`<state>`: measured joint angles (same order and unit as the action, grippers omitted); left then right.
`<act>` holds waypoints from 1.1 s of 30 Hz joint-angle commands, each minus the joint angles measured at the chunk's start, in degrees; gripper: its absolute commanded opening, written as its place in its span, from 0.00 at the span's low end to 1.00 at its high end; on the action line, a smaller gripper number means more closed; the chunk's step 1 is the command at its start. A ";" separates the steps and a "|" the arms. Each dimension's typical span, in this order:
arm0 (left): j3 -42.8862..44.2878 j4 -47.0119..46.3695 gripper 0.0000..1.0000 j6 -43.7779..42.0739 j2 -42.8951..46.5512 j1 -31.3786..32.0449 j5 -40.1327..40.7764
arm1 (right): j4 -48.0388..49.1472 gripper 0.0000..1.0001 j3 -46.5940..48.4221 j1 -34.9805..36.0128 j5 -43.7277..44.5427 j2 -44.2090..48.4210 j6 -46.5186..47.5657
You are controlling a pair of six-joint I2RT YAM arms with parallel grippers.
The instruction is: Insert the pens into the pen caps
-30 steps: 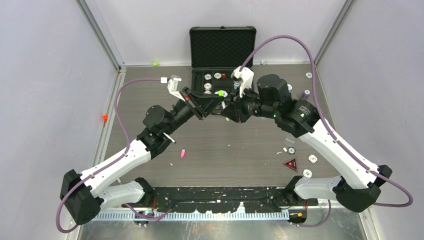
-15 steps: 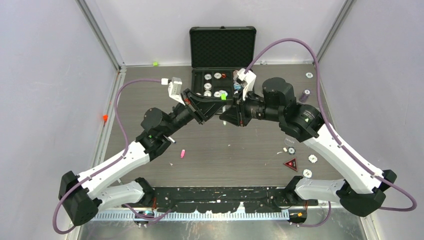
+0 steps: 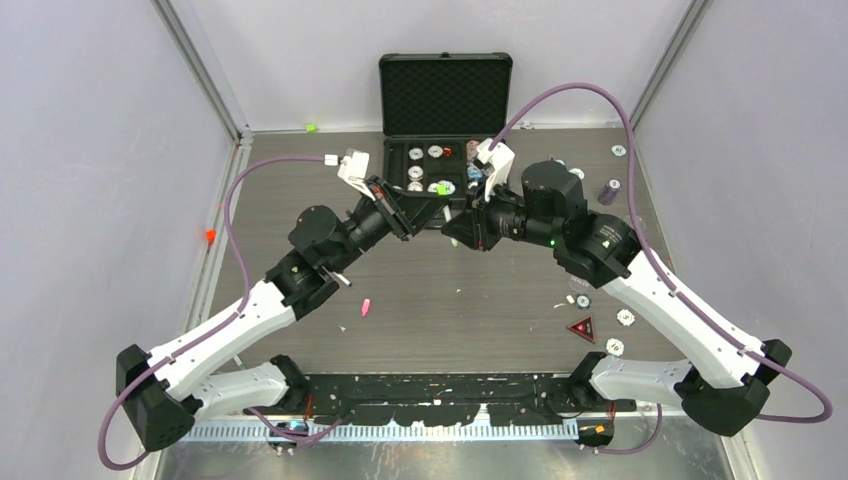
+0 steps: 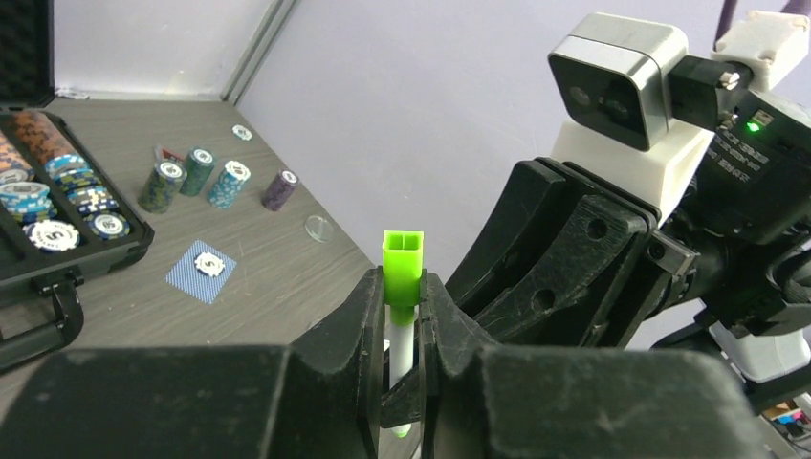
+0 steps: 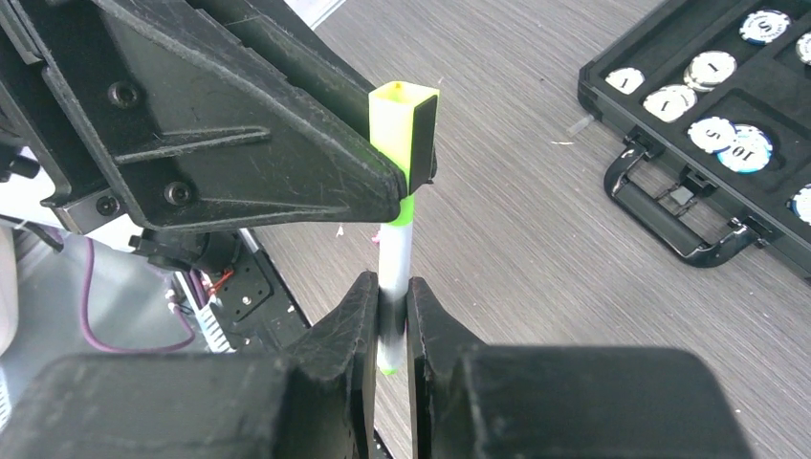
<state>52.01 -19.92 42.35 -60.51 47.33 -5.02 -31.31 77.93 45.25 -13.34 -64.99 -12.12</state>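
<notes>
My left gripper (image 4: 404,306) is shut on the neon green cap (image 4: 403,268), open end up. My right gripper (image 5: 390,306) is shut on a white-barrelled pen (image 5: 395,253) with a green end, and its upper end sits in that cap (image 5: 402,124). In the top view both grippers meet above the table in front of the case: the left gripper (image 3: 425,205), the right gripper (image 3: 455,225), the green cap (image 3: 440,187) between them. A pink cap (image 3: 366,307) lies on the table near the left arm. Another white pen with a dark end is visible beside the left arm.
An open black case (image 3: 445,100) with poker chips stands at the back centre. Chip stacks (image 4: 191,172) and a blue card (image 4: 208,265) lie to its right. A red triangular token (image 3: 582,327) and loose chips (image 3: 615,345) lie front right.
Both arms have shifted slightly, with the grippers staying together in front of the case. Both holds are unchanged.
</notes>
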 commanded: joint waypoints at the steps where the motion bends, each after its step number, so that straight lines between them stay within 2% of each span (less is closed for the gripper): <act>1: -1.51 21.42 0.00 0.22 -3.55 1.18 1.01 | 22.09 0.01 3.34 -0.26 1.59 3.85 1.33; 4: -0.33 22.55 0.06 0.10 -3.54 1.19 2.84 | 21.25 0.00 2.90 -0.26 1.39 3.50 1.46; 6: 1.00 23.77 0.21 -0.59 -3.09 1.18 4.20 | 20.74 0.01 1.87 -0.26 1.48 3.62 1.40; 9: 3.37 25.71 0.50 -1.04 -1.12 1.18 7.50 | 20.11 0.01 -0.44 -0.28 2.14 4.55 1.15; 10: 4.32 26.50 0.57 -1.08 -0.39 1.18 8.51 | 20.12 0.01 -1.27 -0.26 2.13 4.93 0.81; 12: 6.00 28.44 0.65 -1.48 1.70 1.18 10.50 | 19.70 0.01 -2.84 -0.26 1.80 5.63 0.31; 18: 4.57 27.65 0.73 -2.86 10.19 1.19 11.71 | 18.47 0.00 -6.46 -0.33 1.83 8.12 -0.79; 23: 0.46 25.26 0.77 -3.90 15.72 1.18 8.19 | 18.29 0.01 -8.04 -0.30 3.46 8.61 -1.55; 29: -1.83 26.19 0.83 -5.67 19.04 1.18 6.14 | 17.55 0.01 -9.34 -0.26 7.46 8.47 -2.84; 33: -3.04 27.12 0.87 -6.64 20.19 1.23 7.60 | 16.40 0.00 -10.47 -0.26 6.61 9.16 -3.60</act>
<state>49.82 6.59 38.11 -41.80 48.62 2.42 -16.36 68.10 45.10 -8.08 -56.66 -14.28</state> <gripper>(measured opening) 0.849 0.179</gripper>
